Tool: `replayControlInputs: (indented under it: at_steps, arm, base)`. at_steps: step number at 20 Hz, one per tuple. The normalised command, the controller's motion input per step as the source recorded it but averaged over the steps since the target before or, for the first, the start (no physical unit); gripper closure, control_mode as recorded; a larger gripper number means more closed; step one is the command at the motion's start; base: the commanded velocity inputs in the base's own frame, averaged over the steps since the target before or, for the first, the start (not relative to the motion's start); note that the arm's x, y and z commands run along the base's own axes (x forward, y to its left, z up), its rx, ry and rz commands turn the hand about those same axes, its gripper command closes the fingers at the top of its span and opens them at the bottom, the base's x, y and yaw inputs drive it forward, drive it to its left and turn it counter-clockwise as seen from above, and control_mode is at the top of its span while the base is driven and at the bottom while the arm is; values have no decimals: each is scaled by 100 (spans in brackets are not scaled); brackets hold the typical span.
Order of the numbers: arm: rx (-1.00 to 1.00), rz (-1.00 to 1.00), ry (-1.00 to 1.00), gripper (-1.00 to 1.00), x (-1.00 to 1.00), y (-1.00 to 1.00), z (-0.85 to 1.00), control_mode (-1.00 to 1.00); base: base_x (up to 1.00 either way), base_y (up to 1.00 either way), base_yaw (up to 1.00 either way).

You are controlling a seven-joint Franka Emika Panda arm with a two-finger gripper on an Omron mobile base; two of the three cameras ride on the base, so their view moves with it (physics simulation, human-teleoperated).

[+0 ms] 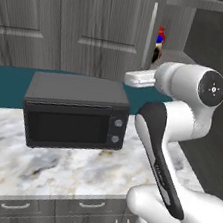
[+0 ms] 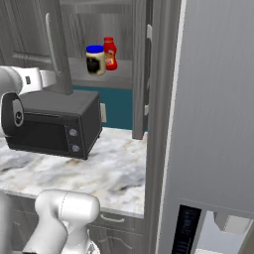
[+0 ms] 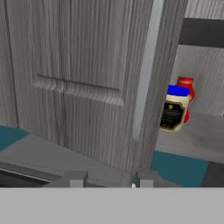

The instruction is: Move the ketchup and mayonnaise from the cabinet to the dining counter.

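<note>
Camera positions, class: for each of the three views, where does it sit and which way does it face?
Left base view: behind-left, facing the microwave; white arm at right.
Right base view: behind-right, facing the open cabinet with mayonnaise and ketchup; arm at left.
Hand view: on the hand, facing the door edge; gripper below.
All share jar and bottle.

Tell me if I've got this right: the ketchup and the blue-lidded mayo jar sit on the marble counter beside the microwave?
Not quite. The ketchup and mayo jar do sit together, but on a shelf inside the open cabinet, above the microwave, not on the marble counter. The right base view shows this most plainly.
</note>
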Motion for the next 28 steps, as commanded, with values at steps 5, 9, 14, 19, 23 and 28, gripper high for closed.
replayControlInputs:
  at_steps: [5, 9, 14, 19, 23, 28]
  arm:
    - [6, 0, 2, -100, 36, -57, 0, -100]
    - [25, 0, 9, -100, 66, -67, 0, -100]
    - [28, 0, 11, -100, 65, -43, 0, -100]
    - [25, 0, 9, -100, 68, -18, 0, -100]
    - [22, 0, 9, -100, 71, -3, 0, -100]
    - [21, 0, 6, -100, 67, -1, 0, -100]
  base:
    - [0, 0, 0]
    - [0, 0, 0]
    - [0, 0, 0]
    - [0, 0, 0]
    - [0, 0, 0]
    - [0, 0, 0]
